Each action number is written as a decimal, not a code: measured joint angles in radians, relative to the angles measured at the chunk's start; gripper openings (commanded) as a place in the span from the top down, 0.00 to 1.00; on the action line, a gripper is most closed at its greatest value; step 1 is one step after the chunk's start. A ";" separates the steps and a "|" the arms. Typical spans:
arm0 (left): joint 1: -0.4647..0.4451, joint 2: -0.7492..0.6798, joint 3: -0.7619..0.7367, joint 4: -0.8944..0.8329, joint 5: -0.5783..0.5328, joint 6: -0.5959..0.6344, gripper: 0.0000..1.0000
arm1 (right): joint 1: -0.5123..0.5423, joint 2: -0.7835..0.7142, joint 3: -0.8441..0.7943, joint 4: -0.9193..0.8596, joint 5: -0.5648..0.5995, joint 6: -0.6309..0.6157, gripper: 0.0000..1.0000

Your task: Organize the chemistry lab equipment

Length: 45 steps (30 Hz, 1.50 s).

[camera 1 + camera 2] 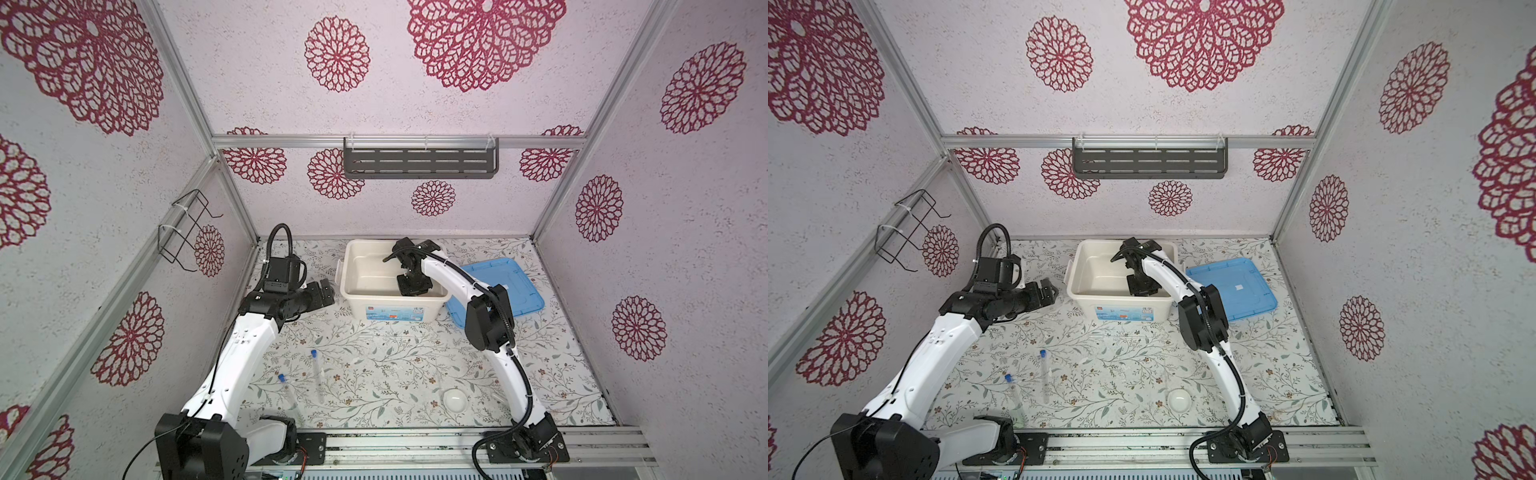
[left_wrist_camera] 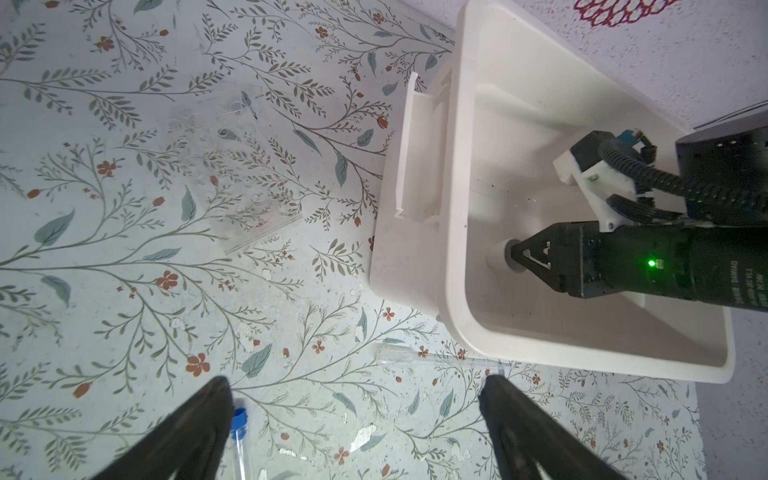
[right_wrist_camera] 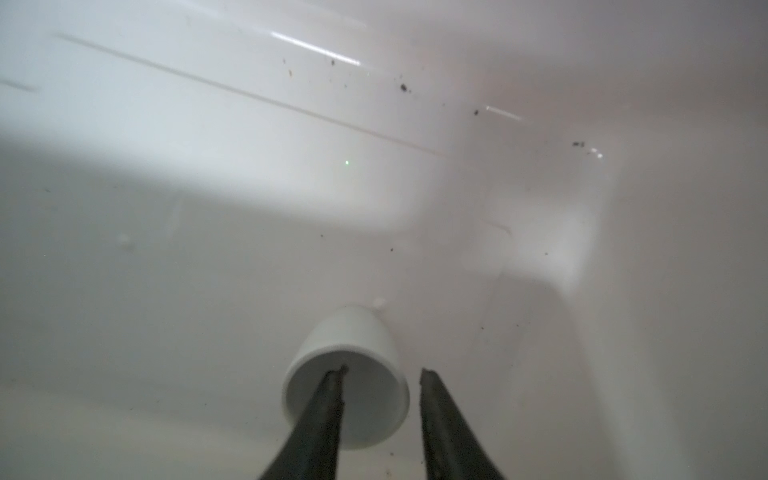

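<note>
On the left, above the floral desk (image 1: 395, 365): left claw (image 1: 327, 291), fingers spread wide, empty, aimed toward the white bin (image 1: 348, 266). From the left wrist view, a small clear tube rack (image 2: 239, 174) on the desk, apart from the bin's latch side. Nearer, two slim clear tubes lying on the desk, side by side without touching, blue caps toward the far side: one (image 1: 289, 397) close to the left arm, its neighbour (image 1: 318, 376) just right of it. At far centre, the bin, lid off. Inside it, right claw (image 3: 382, 370) reaching down, fingers parted: one inside the mouth of a small white round dish (image 3: 353, 332), its partner outside the rim with a slim gap there, so no clamp. Dish low in the bin, toward its near wall; cannot tell whether resting on the bottom. Just outside the bin's wall, a thin pale stick (image 2: 436, 360) flat on the desk. Right of centre, near the front edge, second white dish (image 1: 455, 400), upright, alone. Right of the bin, a blue lid (image 1: 521, 291) flat on the desk.
</note>
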 measured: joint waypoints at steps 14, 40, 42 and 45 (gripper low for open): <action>0.000 -0.250 -0.125 0.087 -0.272 -0.025 0.03 | 0.005 -0.533 -0.222 0.145 -0.003 -0.003 0.44; 0.000 -0.266 -0.269 0.191 -0.406 -0.095 0.03 | 0.074 -1.427 -1.804 0.368 -0.251 0.347 0.49; 0.000 -0.266 -0.269 0.193 -0.406 -0.095 0.03 | 0.084 -1.436 -1.831 0.400 -0.289 0.358 0.50; 0.000 -0.266 -0.269 0.196 -0.404 -0.095 0.03 | 0.111 -1.441 -1.861 0.446 -0.333 0.375 0.53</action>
